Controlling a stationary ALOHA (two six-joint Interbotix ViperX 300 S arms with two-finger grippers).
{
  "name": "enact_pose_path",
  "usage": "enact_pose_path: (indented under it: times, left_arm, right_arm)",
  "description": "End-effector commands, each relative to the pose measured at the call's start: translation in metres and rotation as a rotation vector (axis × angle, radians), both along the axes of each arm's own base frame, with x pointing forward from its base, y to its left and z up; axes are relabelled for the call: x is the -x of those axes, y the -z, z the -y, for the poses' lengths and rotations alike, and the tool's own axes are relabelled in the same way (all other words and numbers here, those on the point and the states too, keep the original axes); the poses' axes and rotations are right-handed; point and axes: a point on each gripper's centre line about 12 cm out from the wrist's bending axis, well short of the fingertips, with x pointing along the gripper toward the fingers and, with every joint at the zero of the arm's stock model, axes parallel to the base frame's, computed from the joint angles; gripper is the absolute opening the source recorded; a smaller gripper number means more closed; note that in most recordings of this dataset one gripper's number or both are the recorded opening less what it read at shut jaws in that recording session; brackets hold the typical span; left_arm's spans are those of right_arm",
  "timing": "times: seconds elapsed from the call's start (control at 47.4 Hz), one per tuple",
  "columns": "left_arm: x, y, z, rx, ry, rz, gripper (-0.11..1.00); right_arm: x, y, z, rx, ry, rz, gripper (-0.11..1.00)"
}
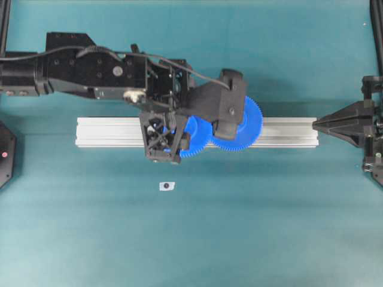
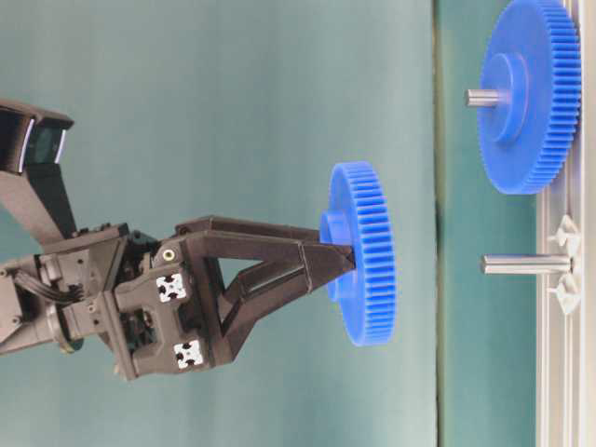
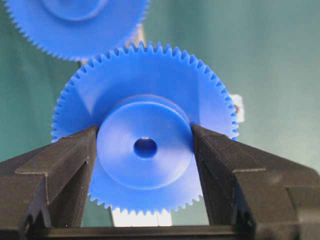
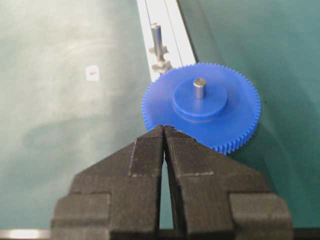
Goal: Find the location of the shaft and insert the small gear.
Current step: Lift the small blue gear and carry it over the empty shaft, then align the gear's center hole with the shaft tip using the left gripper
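Your left gripper (image 3: 145,145) is clamping the small gear (image 3: 145,130) right now; its two black fingers (image 3: 70,165) are pressing on either side of the raised hub, jaws standing partly apart with the hub filling the gap between them; the dark centre hole is facing your wrist camera. In the table-level view you're seeing that same left gripper (image 2: 340,251) carrying the small gear (image 2: 363,265) in the air, its toothed face parallel to the rail and well clear of it. The shaft (image 2: 523,264) is sticking out from the aluminium rail (image 2: 559,372), bare, on its small shiny mount; the gear's hub is sitting at about the shaft's level in that view, with a clear gap between them. Further along the rail, the larger gear (image 2: 531,93) is sitting on its own grey pin. From overhead, the small gear (image 1: 192,136) is showing over the middle of the rail (image 1: 108,131), overlapping the larger gear (image 1: 242,125) beside it, and the left arm is hiding the shaft; a tiny white tag (image 1: 167,186) is lying on the teal desk (image 1: 269,227) near the rail's front edge. Your right gripper (image 4: 164,131) is sitting with its fingertips pressed together, holding nothing; overhead it (image 1: 317,124) is waiting off the rail's right end.
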Motion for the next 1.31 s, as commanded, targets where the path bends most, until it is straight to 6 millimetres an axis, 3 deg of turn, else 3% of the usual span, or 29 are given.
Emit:
enact_pose_path:
  times: [0.0,0.612,1.288]
  left_arm:
    - [0.0,-0.018,-0.001,-0.008,0.002,0.05,0.63]
    - [-0.011,0.018,-0.002,-0.004,0.001,-0.019,0.63]
    - [-0.007,0.04,-0.002,-0.003,0.0,-0.025,0.63]
  right_arm:
    - [-0.002,-0.004,0.001,-0.006,0.005,0.011,0.05]
    - [-0.002,-0.004,0.001,-0.006,0.005,0.01,0.05]
    - [-0.002,-0.005,0.001,-0.008,0.006,0.013,0.05]
